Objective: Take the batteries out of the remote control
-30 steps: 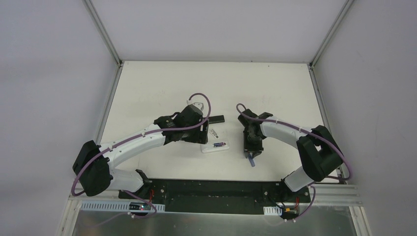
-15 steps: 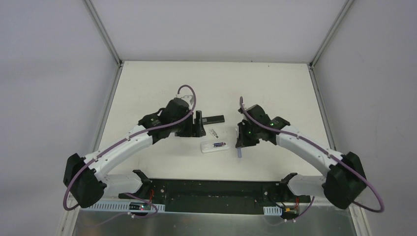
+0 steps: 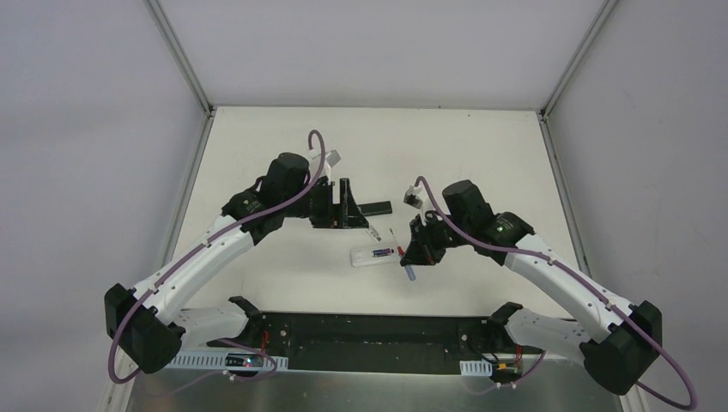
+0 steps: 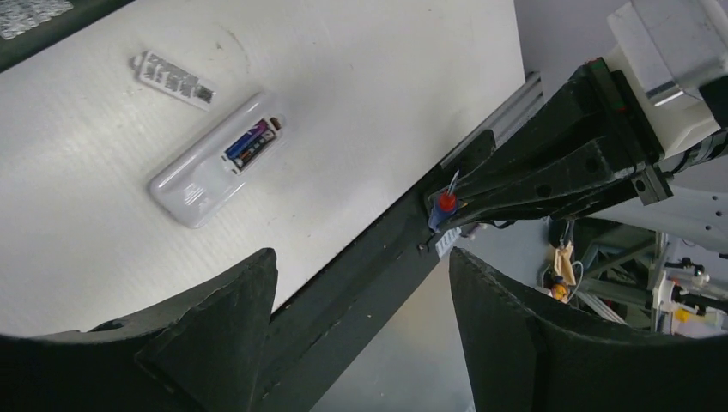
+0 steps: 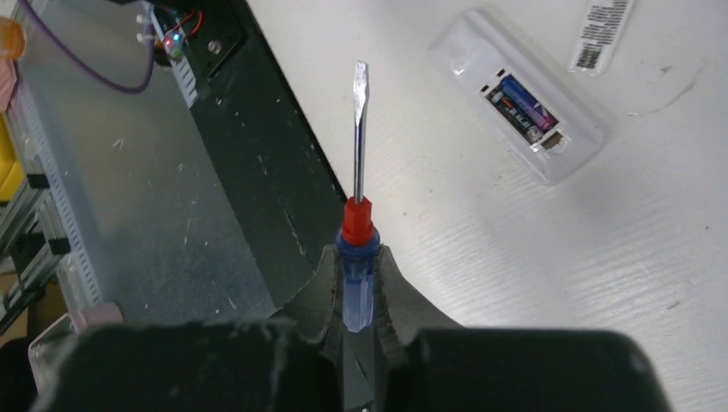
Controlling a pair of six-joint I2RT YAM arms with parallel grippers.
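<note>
My right gripper (image 5: 358,283) is clenched on the blue-handled screwdriver (image 5: 358,249), blade pointing up the frame; the white remote (image 5: 476,51) lies upper right, back open, batteries (image 5: 524,112) in its bay, probably two; a barcoded strip (image 5: 603,24) just beyond it; my left gripper (image 4: 360,275) hangs spread, grasping nothing.

My top camera sits high behind me, looking down over the whole white counter (image 3: 257,146). My left wrist camera looks back toward the counter's near edge from farther off; my right wrist camera looks along the blue-handled screwdriver (image 5: 357,227), closer in. All three share the white plastic remote (image 3: 375,256).
</note>
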